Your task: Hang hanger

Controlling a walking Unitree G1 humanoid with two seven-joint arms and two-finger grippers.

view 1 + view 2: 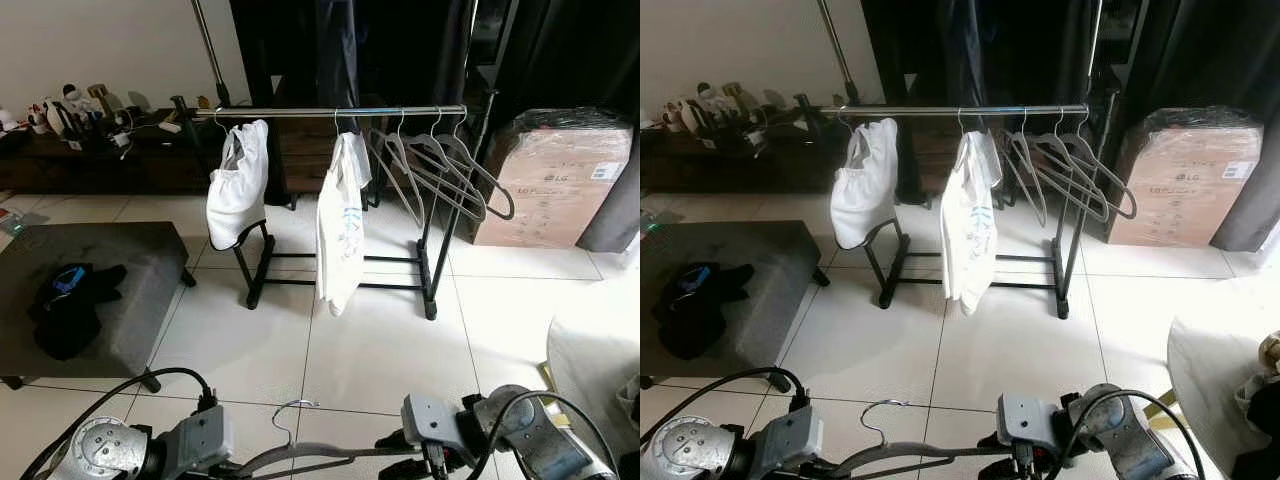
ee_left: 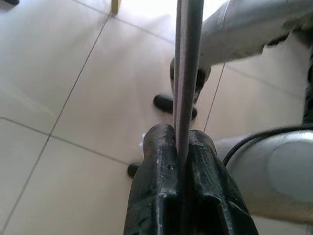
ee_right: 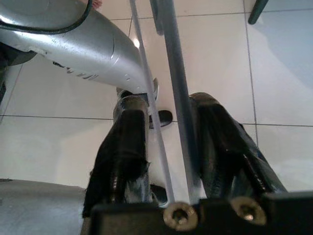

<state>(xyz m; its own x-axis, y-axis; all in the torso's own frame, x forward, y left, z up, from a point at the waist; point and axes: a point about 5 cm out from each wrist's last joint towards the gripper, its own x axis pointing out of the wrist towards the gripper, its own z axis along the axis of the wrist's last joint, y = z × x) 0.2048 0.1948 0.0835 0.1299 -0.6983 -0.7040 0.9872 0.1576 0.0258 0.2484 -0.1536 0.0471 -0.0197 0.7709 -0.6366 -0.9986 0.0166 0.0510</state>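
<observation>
I hold a grey hanger [image 1: 300, 452] low in front of me, its metal hook [image 1: 290, 408] pointing up toward the rack. My left gripper [image 2: 177, 138] is shut on one arm of the hanger [image 2: 186, 73]. The right gripper [image 3: 164, 105] is open, its fingers [image 3: 128, 127] straddling the hanger's other arm [image 3: 176, 93] and thin lower bar. Across the tiled floor, the clothes rack's steel rail [image 1: 300, 112] carries two white garments [image 1: 238, 185] [image 1: 340, 225] and several empty grey hangers [image 1: 440, 165] at its right end.
A dark low table [image 1: 130, 290] with a black cloth [image 1: 70, 300] stands on my left. A cardboard box [image 1: 555, 175] sits right of the rack. A dark cabinet [image 1: 90, 165] with small items lines the far wall. White tiles lie between me and the rack.
</observation>
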